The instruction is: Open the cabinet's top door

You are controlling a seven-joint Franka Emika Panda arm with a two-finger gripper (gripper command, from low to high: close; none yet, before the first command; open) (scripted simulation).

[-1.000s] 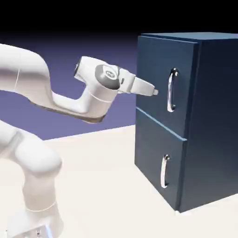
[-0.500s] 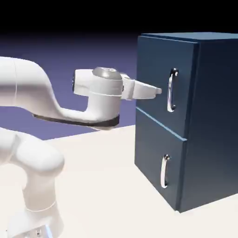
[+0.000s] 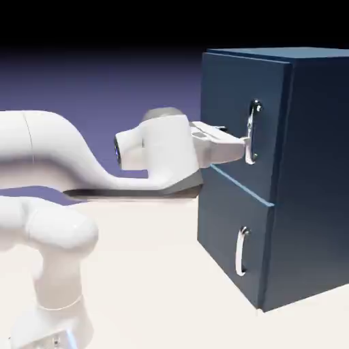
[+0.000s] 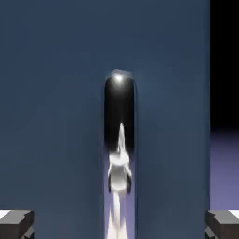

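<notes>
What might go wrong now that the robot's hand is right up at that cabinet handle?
The gripper is open and level with the top door's handle, nothing grasped yet. The handle is thin and shiny, so the fingers might close off-centre and slip. The top door looks shut, and a weak grip may slide off when pulling.

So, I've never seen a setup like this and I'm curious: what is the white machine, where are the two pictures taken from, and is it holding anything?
The white machine is a robot arm in a computer simulation. One picture is taken from beside it; the other from a camera on its hand, looking forward. Its gripper is open, with grey fingertips wide apart, and holds nothing. It points at the long silver handle of the top door of a navy cabinet standing on the pale table. Whether it touches the handle is unclear.
</notes>
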